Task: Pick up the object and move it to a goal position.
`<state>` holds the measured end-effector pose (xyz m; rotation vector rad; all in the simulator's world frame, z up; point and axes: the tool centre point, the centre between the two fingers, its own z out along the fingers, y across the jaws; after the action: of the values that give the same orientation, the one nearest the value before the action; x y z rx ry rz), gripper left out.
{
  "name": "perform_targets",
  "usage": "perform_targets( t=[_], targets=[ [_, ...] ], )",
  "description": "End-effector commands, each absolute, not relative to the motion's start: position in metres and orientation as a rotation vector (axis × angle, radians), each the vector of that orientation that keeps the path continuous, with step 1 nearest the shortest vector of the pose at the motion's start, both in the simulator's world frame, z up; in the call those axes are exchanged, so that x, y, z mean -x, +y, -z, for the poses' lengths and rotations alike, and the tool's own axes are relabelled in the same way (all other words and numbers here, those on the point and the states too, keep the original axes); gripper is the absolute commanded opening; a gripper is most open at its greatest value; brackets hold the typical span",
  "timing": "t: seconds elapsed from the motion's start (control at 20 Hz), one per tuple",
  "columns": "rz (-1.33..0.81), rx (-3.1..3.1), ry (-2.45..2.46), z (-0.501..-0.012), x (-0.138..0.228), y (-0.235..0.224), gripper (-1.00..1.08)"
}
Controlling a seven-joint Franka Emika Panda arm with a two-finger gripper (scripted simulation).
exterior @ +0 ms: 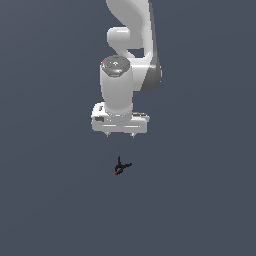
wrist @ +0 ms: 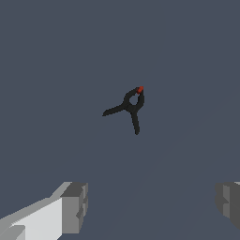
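Note:
The object (exterior: 121, 166) is a tiny black clamp with splayed prongs and a red tip, lying on the flat grey surface. It shows larger in the wrist view, the object (wrist: 130, 108) with two prongs spread apart and its red tip at the other end. My white gripper (exterior: 120, 135) hangs above it, a short way off and not touching it. Its fingers (wrist: 74, 207) stand wide apart with nothing between them, so the gripper (wrist: 150, 206) is open.
Only the uniform dark grey surface (exterior: 200, 200) surrounds the clamp. The arm's white links (exterior: 131, 35) rise behind and above the gripper.

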<state>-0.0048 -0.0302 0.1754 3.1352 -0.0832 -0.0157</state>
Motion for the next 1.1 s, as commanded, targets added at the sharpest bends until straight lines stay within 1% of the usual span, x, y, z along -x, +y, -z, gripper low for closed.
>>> perform_targets(
  t=[0.0, 0.55, 1.05],
  targets=[
    [0.016, -3.135, -0.083, -0.175, 0.005, -0.030, 1.00],
    [0.014, -3.119, 0.028, -0.182, 0.005, -0.020, 1.00],
    [0.012, -3.124, -0.099, -0.168, -0.006, -0.022, 1.00]
  ],
)
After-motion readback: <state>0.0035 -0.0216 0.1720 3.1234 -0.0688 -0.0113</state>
